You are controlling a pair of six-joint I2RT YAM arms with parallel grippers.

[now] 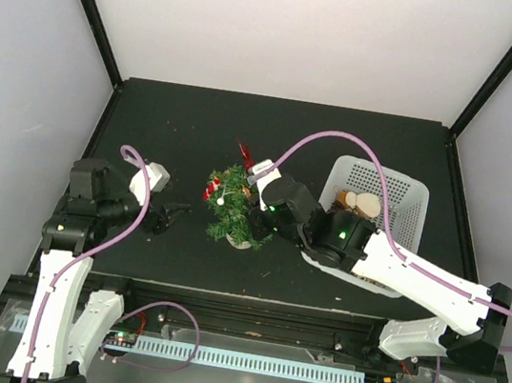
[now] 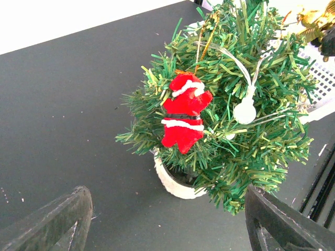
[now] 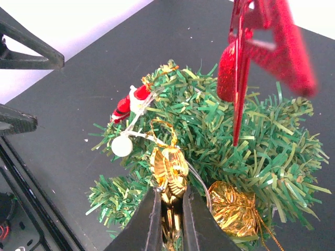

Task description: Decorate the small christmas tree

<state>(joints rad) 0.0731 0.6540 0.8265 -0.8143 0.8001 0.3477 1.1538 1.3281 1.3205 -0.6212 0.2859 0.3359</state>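
Left arm: up from the near-left base, elbow folded, forearm laid rightward over the black table top, wrist high.
Left pincer: released, the 2 dark fingers spread wide, holding nothing.
Tree against left pincer: small christmas tree of bushy dark-green needle branches just right of the fingertips in the top view, apart from them; ahead of the spread jaws in the left wrist view, not between them, lowest right-hand branches near the right finger.
Right arm: stretched from the near-right base leftward, over the near part of the white plastic mesh basket, wrist at the tree's right side.
Right pincer: clenched on a gold ribbed ornament, its thin gold loop lying on the branches.
Tree against right pincer: crown directly ahead of the fingertips, the gripped ornament touching the needles.
Tree's place: upright near the table's middle, white base on the table, left of the basket, between the 2 pincers.
On the tree: red felt Santa figure on the left face; small white ball on a clear cord beside it; red glitter ornament at the top; crinkled gold foil parcel just right of the right pincer.
In the basket: round pale wooden slices.
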